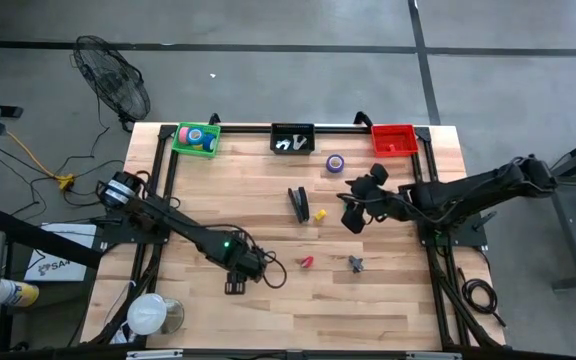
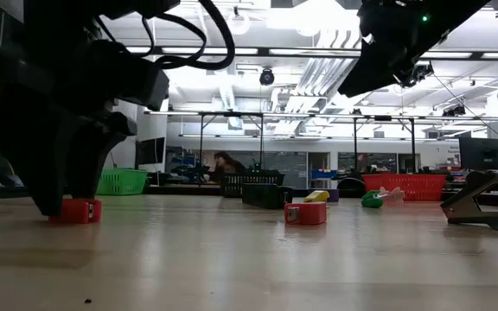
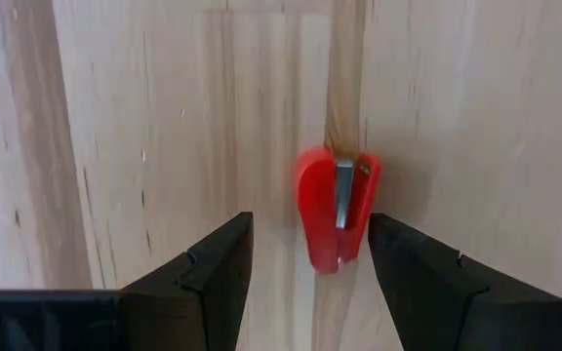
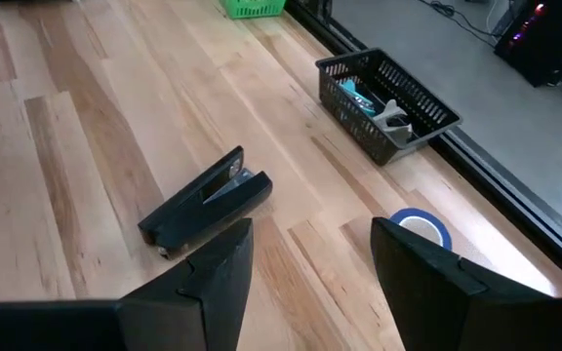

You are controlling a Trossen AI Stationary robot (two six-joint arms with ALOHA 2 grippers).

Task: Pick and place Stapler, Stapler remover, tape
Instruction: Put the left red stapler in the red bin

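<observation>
A red stapler remover (image 3: 332, 210) lies flat on the wooden table. My left gripper (image 3: 310, 224) points down over it, open, one finger on either side of its near end; the high view hides it under my left gripper (image 1: 253, 270). A second red remover (image 1: 307, 262) lies just to the right. The black stapler (image 4: 208, 200) lies at mid-table, with my right gripper (image 4: 310, 234) open above and beside it, holding nothing. A blue tape roll (image 4: 420, 226) lies beyond the right gripper's fingers; more tape rolls sit in the green basket (image 1: 196, 137).
A black basket (image 1: 292, 137) and a red basket (image 1: 393, 140) stand along the far edge beside the green one. A small yellow piece (image 1: 320, 214) lies by the stapler, and a dark grey tool (image 1: 356, 264) lies right of the second remover. A white cup (image 1: 148, 314) stands near left.
</observation>
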